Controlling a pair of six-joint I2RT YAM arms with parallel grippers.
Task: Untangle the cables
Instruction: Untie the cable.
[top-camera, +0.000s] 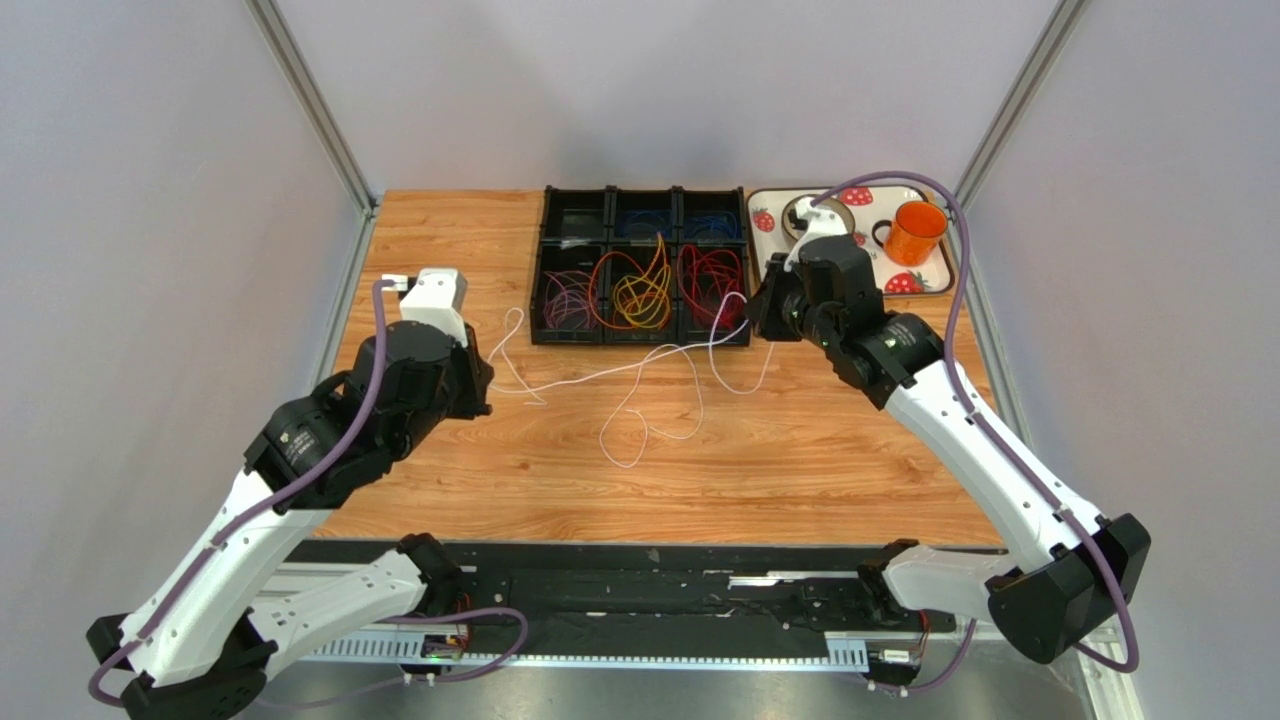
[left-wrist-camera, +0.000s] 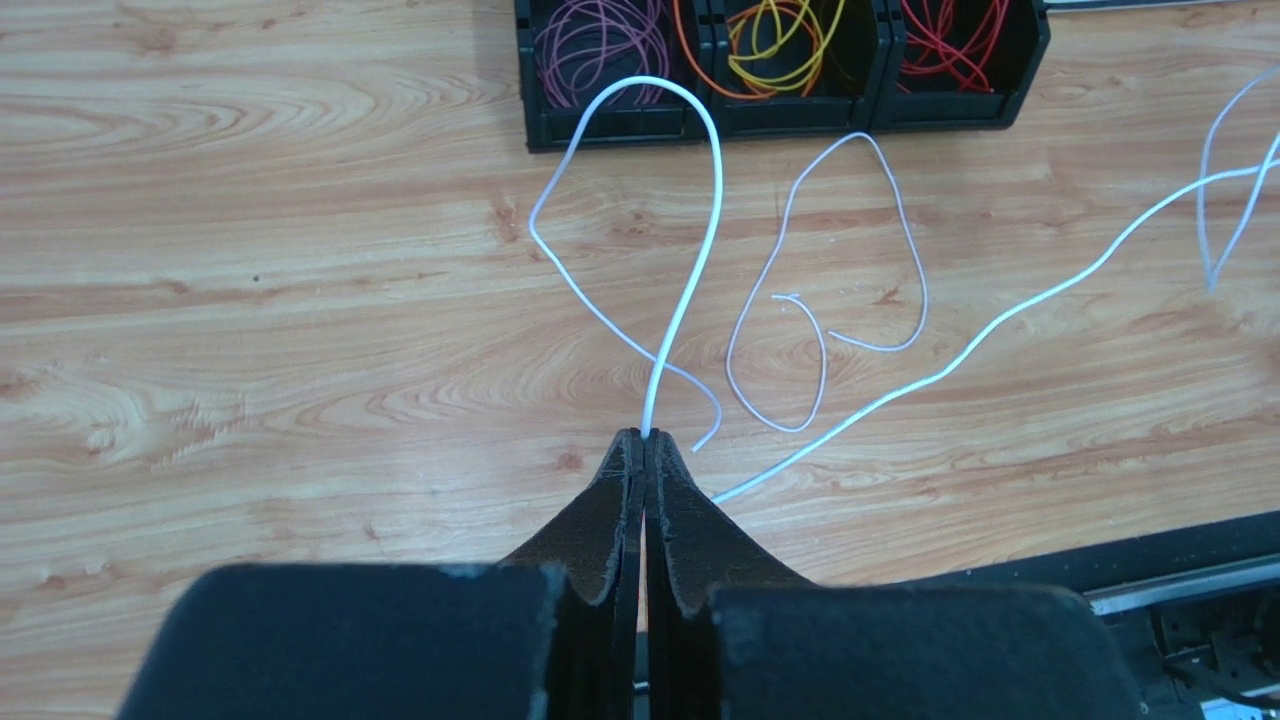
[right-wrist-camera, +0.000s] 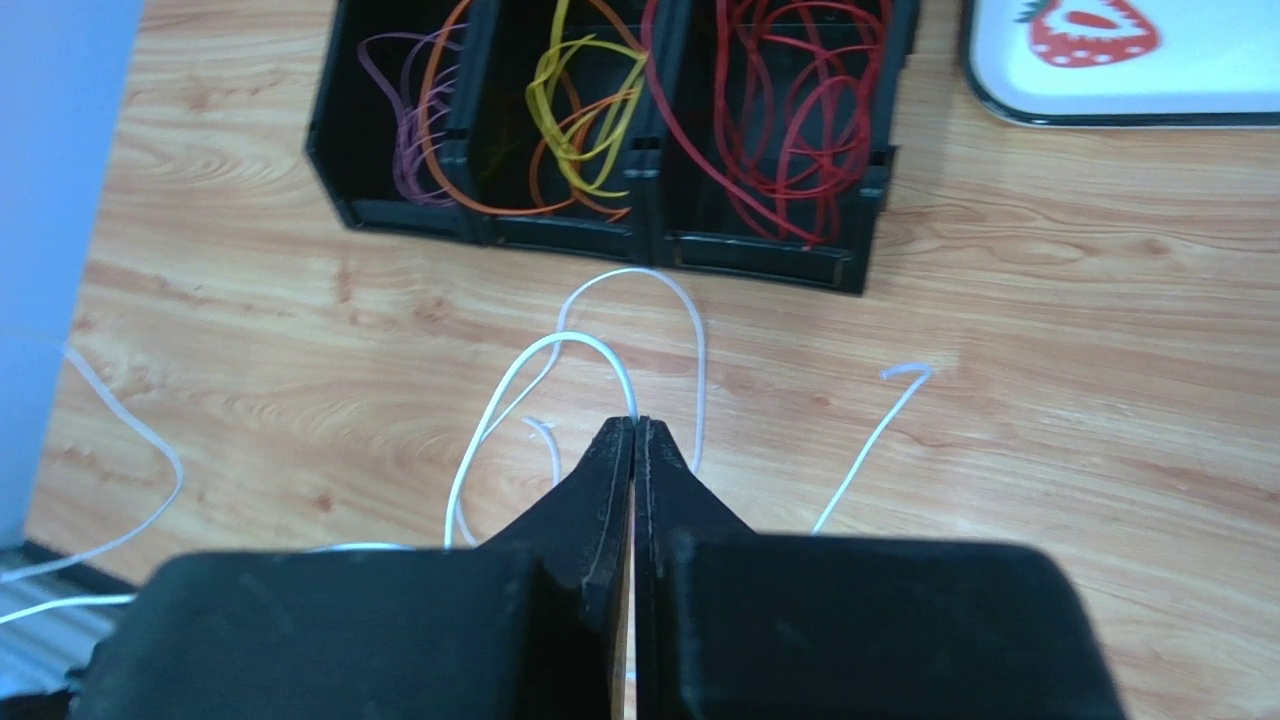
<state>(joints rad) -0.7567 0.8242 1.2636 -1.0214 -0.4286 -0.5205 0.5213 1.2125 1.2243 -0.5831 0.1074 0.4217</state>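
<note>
Pinching white cables (left-wrist-camera: 718, 195): fingers (left-wrist-camera: 613, 510) visible in all views.

table (top-camera: 842, 480): a light wood-grain top is spanning the space between the side walls.
back wall (top-camera: 661, 75): a plain pale grey panel is closing off the far side.
side walls (top-camera: 135, 225): matching grey panels are flanking the table.
corner posts (top-camera: 313, 105): metal strips are running up the joins.
light: soft, even light is falling, leaving only faint shadows.
</note>
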